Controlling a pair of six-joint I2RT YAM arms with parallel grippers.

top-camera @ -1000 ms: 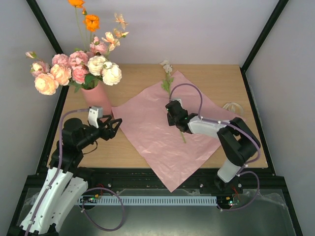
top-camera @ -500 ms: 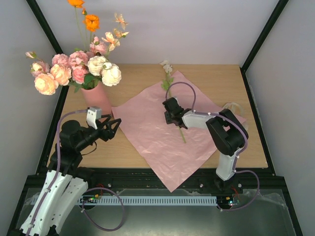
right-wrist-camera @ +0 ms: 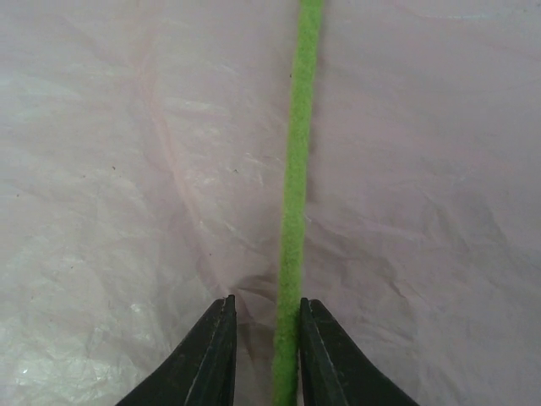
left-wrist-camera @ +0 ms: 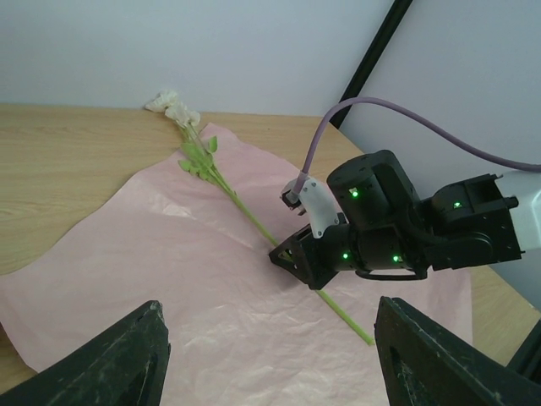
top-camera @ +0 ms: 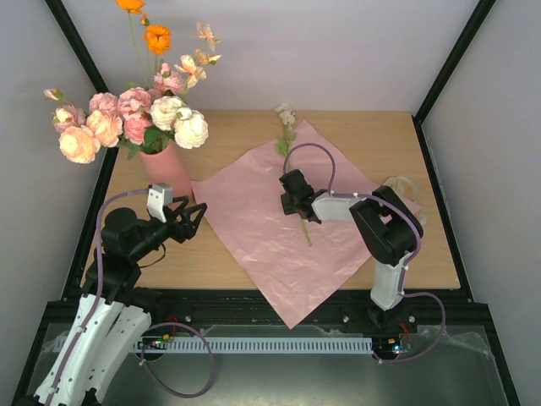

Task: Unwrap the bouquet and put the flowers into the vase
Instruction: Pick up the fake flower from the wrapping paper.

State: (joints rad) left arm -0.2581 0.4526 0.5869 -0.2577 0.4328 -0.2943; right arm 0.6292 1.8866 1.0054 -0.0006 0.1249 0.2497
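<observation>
Top view hangs high above the near edge, looking down over the whole desk (top-camera: 237, 127). Left wrist camera sits low near the left edge, facing right across the pink sheet (left-wrist-camera: 169, 279) at the right tool (left-wrist-camera: 283, 255). Right wrist — pressed close, staring down at sheet and green stem (right-wrist-camera: 293, 211), shared by all three.

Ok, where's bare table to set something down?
Bare wooden table lies between the salmon-pink cylinder vase and the pink wrapping sheet, and along the far right. Crowded: mid-sheet, where the right hand straddles the green flower stem.
</observation>
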